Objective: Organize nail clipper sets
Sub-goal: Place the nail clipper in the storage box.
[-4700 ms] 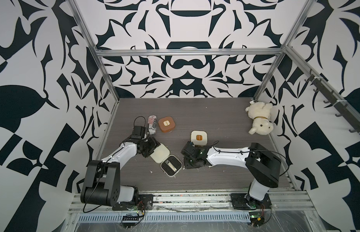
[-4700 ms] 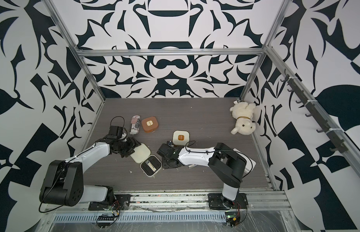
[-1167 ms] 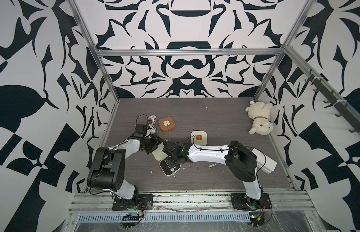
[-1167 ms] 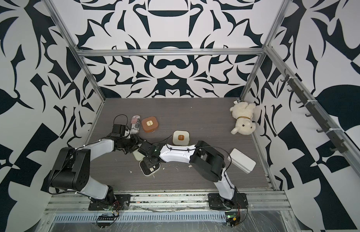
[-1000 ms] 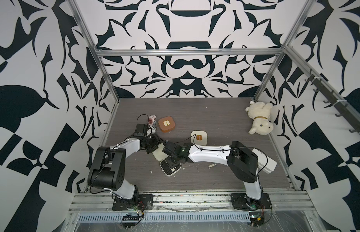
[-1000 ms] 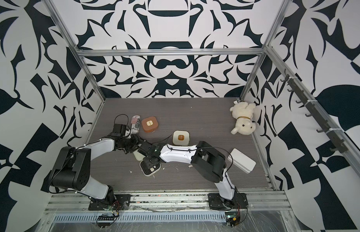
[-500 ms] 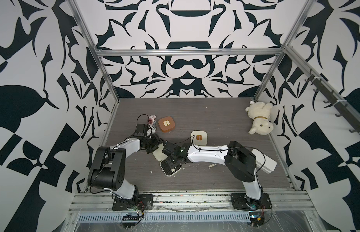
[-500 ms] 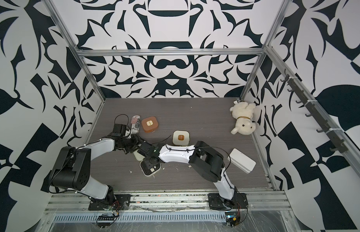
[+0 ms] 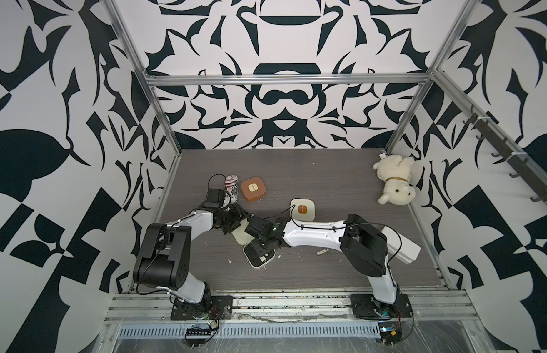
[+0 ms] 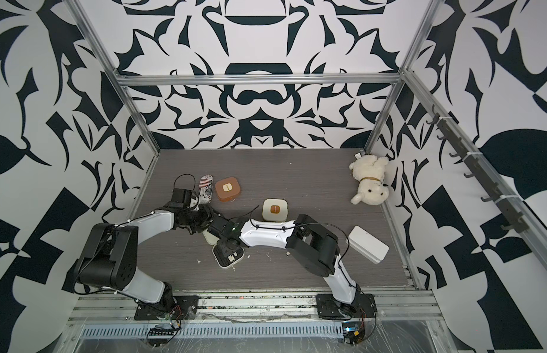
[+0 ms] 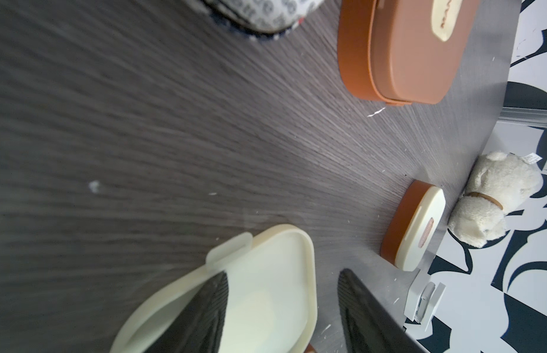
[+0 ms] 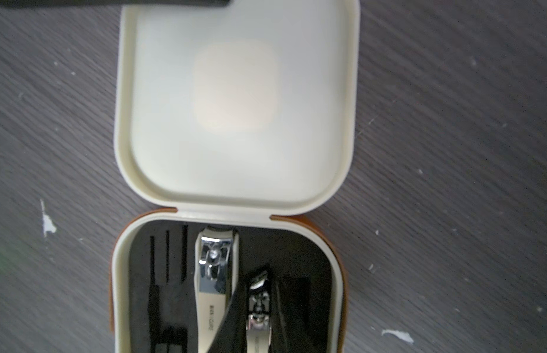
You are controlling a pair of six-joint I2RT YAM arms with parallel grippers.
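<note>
An open nail clipper case lies between my arms, its cream lid (image 9: 240, 237) (image 11: 266, 305) flat beside the black-lined base (image 9: 267, 259) (image 12: 162, 293). My left gripper (image 9: 238, 222) (image 11: 283, 273) is open astride the lid's rim, one finger over the inner face and one outside. My right gripper (image 9: 260, 251) (image 12: 261, 293) reaches into the base, shut on a small clipper (image 12: 258, 324) next to a larger clipper (image 12: 212, 275). A closed brown case (image 9: 253, 189) and a closed cream case (image 9: 302, 209) sit farther back.
A rounded striped pouch (image 9: 232, 186) lies by the brown case, just behind my left wrist. A white plush dog (image 9: 394, 180) rests in the far right corner. A small pale scrap (image 9: 322, 251) lies under my right forearm. Metal frame rails border the table.
My right arm has swung left from beside the closed cream case to over the open case. Over the last second both arms have hardly shifted.
</note>
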